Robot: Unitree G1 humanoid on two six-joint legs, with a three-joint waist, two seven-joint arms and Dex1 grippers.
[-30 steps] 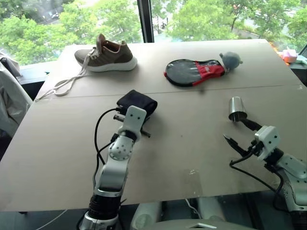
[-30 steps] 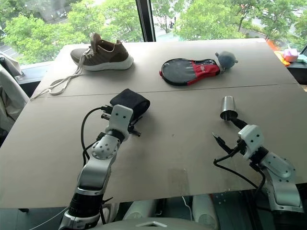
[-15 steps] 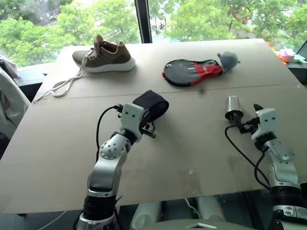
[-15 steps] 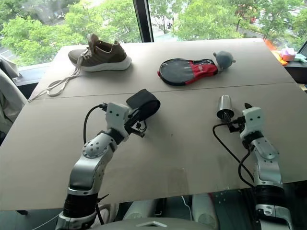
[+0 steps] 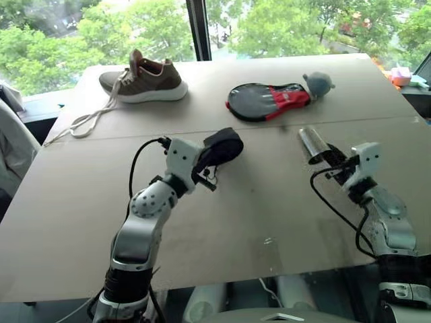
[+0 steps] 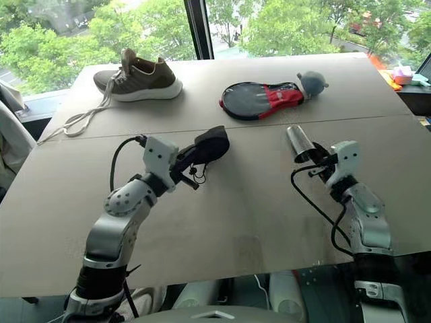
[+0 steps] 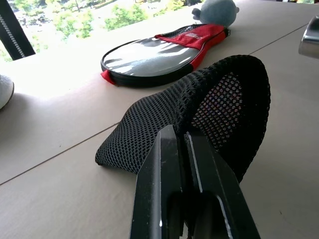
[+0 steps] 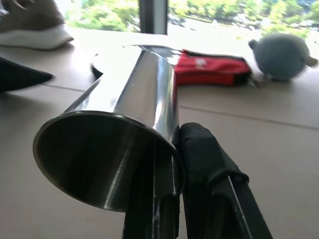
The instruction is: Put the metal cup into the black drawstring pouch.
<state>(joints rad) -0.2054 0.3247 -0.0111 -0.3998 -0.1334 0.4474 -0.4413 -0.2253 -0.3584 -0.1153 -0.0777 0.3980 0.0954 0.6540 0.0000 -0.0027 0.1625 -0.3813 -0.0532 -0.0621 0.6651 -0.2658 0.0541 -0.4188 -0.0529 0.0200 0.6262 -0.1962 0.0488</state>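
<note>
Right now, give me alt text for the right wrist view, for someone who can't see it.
The right gripper is shut on the rim of a shiny silver steel cup, tilted with its open mouth toward the camera. Behind, on the tan table, lie a red and grey paddle-shaped case, a grey plush toy and a brown sneaker.

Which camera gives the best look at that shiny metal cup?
The right wrist view: the metal cup is close up, tilted, its open rim pinched by the right tool. The two head views show it small above the table. The left wrist view catches just a sliver at the picture's edge.
</note>
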